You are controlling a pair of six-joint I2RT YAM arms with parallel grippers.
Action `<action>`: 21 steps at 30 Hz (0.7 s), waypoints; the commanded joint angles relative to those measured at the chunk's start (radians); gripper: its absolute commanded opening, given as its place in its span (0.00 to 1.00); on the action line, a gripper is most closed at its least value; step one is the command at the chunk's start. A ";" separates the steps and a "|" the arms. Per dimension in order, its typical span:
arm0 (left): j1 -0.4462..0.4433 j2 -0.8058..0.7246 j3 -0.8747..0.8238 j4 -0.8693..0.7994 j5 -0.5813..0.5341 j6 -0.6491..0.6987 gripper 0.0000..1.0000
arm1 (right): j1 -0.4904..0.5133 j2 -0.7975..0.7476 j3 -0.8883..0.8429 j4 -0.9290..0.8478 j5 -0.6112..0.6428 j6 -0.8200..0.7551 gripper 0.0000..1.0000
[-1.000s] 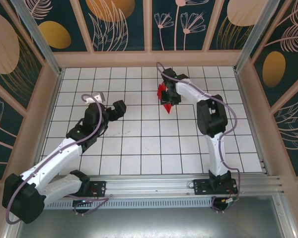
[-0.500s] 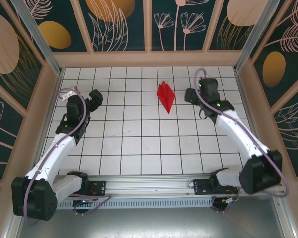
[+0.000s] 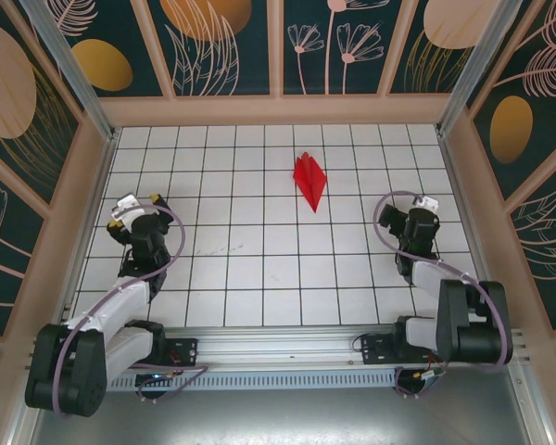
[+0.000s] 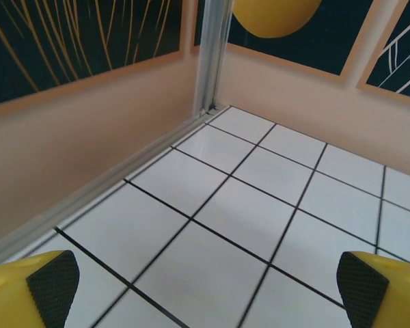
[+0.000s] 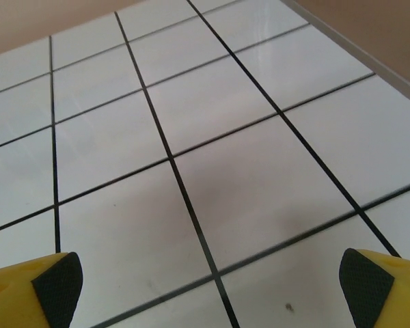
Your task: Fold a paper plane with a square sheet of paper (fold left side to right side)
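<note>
Eyes on the left gripper (image 4: 207, 287) first: yellow fingers spread wide, black pads (image 4: 52, 283) out at either edge of its wrist view, nothing but white tile between them. Over to the right gripper (image 5: 212, 288) and it's the same story, jaws fully apart and framing bare tile. Both hands released, both empty.

Now outward, with the aluminium rail (image 3: 352, 345) at the near edge as our marker. The left gripper hangs over the tiled table (image 3: 259, 278) out beyond the rail's left end, the right gripper out beyond its right end, each about midway to the table's far edge. And the paper plane (image 3: 309, 181)? Only slightly farther out from the rail, a little right of its middle, lying on the tiles. It's a narrow red dart with its longer taper pointing back toward the rail. It is well apart from both sets of fingers, somewhat nearer the right gripper, touching neither.

How will it handle? My read: feather-light, thin, springy at the creases, easy to crush, and likely to skate across those smooth tiles at the slightest nudge. It looks to lie low, so there's little edge to get under. From above I can't tell whether a ridge stands up. The best hold is probably a gentle pinch across the wider end, where the layers stack thickest, keeping off the delicate nose.
</note>
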 commanded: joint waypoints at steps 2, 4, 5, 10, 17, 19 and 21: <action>0.008 0.075 -0.067 0.315 0.011 0.180 0.99 | 0.005 0.093 -0.042 0.436 -0.086 -0.125 0.99; 0.013 0.123 -0.093 0.414 0.063 0.214 0.99 | 0.004 0.135 -0.049 0.489 -0.109 -0.136 0.99; 0.017 0.150 -0.096 0.443 0.096 0.232 0.99 | 0.006 0.158 -0.059 0.525 -0.133 -0.146 0.99; 0.040 0.279 -0.128 0.620 0.224 0.267 0.99 | 0.006 0.250 -0.100 0.668 -0.177 -0.164 0.99; 0.095 0.414 -0.126 0.740 0.388 0.242 0.99 | -0.014 0.256 -0.077 0.636 -0.208 -0.149 0.99; 0.099 0.493 -0.144 0.871 0.408 0.248 0.99 | -0.014 0.256 -0.077 0.636 -0.207 -0.149 0.99; 0.100 0.459 -0.114 0.746 0.417 0.247 0.99 | -0.015 0.257 -0.078 0.636 -0.206 -0.150 0.99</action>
